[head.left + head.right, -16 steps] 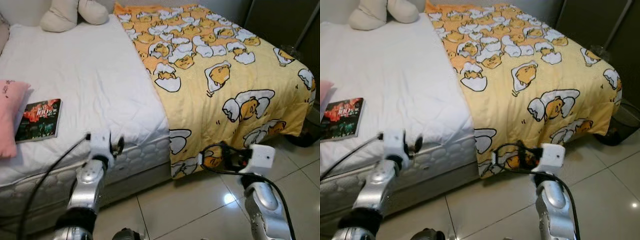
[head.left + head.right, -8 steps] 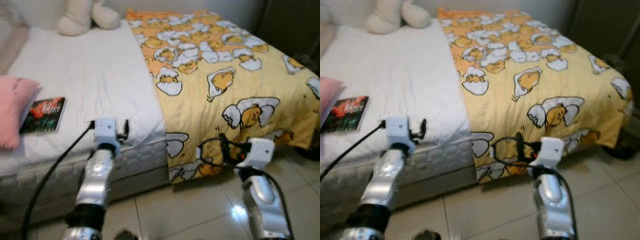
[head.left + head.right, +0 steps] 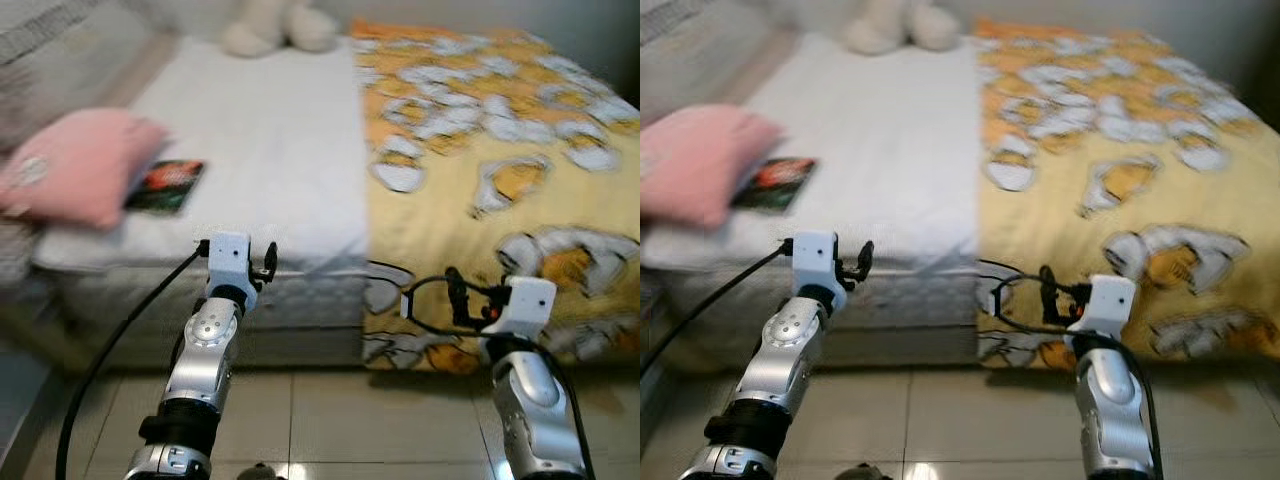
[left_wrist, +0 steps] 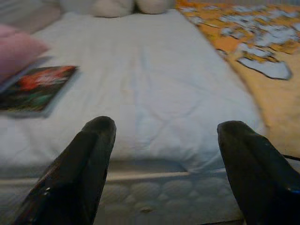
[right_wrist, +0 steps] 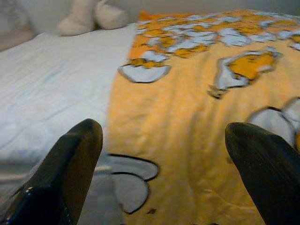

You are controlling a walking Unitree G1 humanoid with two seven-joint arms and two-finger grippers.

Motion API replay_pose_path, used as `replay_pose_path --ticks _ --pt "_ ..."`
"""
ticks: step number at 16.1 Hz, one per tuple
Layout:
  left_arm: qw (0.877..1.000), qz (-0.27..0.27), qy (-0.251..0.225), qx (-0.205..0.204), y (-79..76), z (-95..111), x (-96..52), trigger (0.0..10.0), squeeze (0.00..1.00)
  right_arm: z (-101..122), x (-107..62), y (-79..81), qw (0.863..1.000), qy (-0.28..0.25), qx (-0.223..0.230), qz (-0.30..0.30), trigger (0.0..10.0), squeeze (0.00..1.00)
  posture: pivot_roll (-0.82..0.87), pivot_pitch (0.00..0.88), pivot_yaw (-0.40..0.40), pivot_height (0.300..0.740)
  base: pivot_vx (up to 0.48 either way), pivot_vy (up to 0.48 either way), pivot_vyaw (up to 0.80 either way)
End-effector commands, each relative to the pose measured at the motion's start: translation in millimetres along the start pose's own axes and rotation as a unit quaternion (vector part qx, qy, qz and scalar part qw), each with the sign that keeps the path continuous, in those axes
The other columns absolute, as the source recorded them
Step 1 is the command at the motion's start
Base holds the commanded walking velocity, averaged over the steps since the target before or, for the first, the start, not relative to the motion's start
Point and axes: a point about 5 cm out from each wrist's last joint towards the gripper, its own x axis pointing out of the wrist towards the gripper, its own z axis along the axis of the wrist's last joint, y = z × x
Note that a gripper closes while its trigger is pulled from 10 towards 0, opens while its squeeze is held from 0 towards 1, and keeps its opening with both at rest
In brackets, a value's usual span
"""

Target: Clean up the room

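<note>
Book [image 4: 35,86] on white bed [image 4: 154,93], well beyond left pincer [image 4: 164,159]; both pincers wide open, empty.

A home bedroom: bed [image 3: 260,190], pink pillow [image 3: 75,180], yellow cartoon blanket [image 3: 500,170].

One bed [image 3: 280,150], one pink pillow [image 3: 75,180], one book [image 3: 165,185], one yellow blanket [image 3: 500,160], one plush toy [image 3: 275,30].

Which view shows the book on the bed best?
The left wrist view: the book lies large on the white sheet beside the pink pillow. Both eye views show it small and blurred, partly under the pillow's edge.
</note>
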Motion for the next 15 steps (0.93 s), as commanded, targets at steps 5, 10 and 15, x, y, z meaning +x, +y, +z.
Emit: replay_pose_path --ticks 5,10,15 --pt "0.999 0.023 -0.025 -0.015 -5.5 10 0.5 10.0 0.00 9 1.9 8.0 0.999 -0.020 -0.014 0.036 10.0 0.00 -0.01 0.000 -0.005 0.740 0.228 0.000 0.51" --pt "1.000 0.006 0.008 -0.014 -13.6 -1 0.0 10.0 0.00 7 2.0 5.5 0.999 -0.009 -0.012 0.042 10.0 0.00 -0.02 0.000 -0.003 0.740 0.337 0.000 0.49" --pt "1.000 -0.025 0.009 -0.002 -14.1 -4 0.1 10.0 0.00 -8 -9.7 12.4 0.998 0.019 -0.006 0.053 10.0 0.00 -0.02 0.000 0.027 0.740 0.000 0.000 0.49"
